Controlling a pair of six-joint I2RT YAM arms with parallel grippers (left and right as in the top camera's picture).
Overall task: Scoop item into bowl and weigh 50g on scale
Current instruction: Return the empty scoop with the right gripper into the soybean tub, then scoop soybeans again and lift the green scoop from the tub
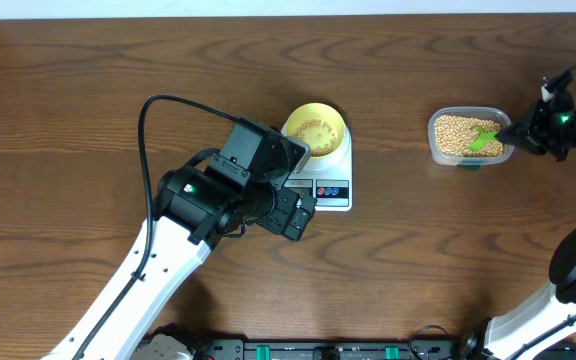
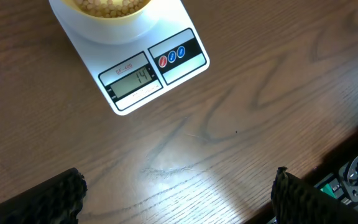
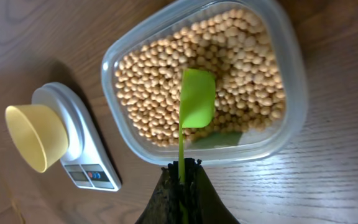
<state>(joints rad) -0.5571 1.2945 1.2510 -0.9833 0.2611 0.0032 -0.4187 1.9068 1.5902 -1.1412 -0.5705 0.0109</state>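
The pale yellow bowl (image 1: 315, 130) holds some beans and sits on the white scale (image 1: 332, 190). In the left wrist view the scale (image 2: 166, 68) display reads 14. The beans (image 1: 460, 133) fill a clear plastic tub (image 1: 468, 136) at the right. My right gripper (image 1: 520, 133) is shut on the handle of a green scoop (image 3: 196, 99), whose blade hangs over the beans (image 3: 241, 62) in the tub (image 3: 291, 74). My left gripper (image 2: 179, 199) is open and empty, hovering over bare table just in front of the scale. The right wrist view also shows the bowl (image 3: 36, 137) and scale (image 3: 86, 165).
The left arm's body (image 1: 233, 185) lies beside the scale's left edge. A black cable (image 1: 148, 130) loops above it. Equipment runs along the table's front edge (image 1: 318, 350). Open wood lies between the scale and the tub.
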